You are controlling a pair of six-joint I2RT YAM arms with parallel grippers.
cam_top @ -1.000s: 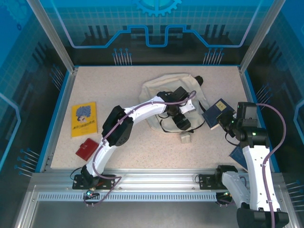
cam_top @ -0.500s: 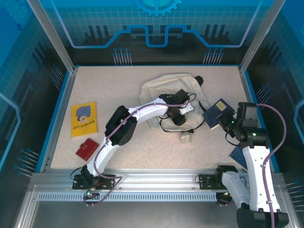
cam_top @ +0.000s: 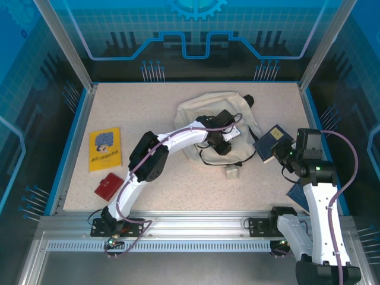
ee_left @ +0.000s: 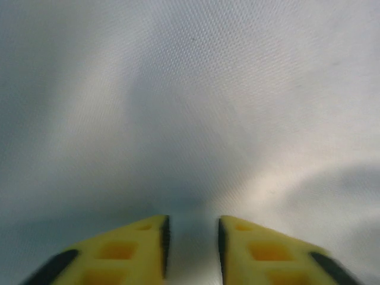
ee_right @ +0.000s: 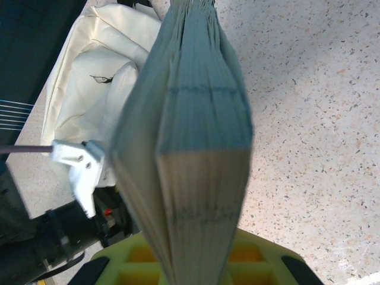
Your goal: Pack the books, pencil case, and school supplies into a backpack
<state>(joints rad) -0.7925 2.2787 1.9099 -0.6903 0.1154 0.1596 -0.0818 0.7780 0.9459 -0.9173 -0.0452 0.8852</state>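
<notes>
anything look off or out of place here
The book in the right claw is pinched at one edge, so its pages fan apart. The backpack lies slumped and crumpled, with the left claw close against its fabric. Nothing looks spilled or damaged.

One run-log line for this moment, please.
left hand: at backpack fabric, jaws narrowly apart | right hand: shut on navy book, right of backpack | yellow book, red case: unpacked, far left

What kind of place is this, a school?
Probably a robot test booth, not a school: two robot arms bolted to a metal rail, a speckled table, and blue panels around it.
</notes>
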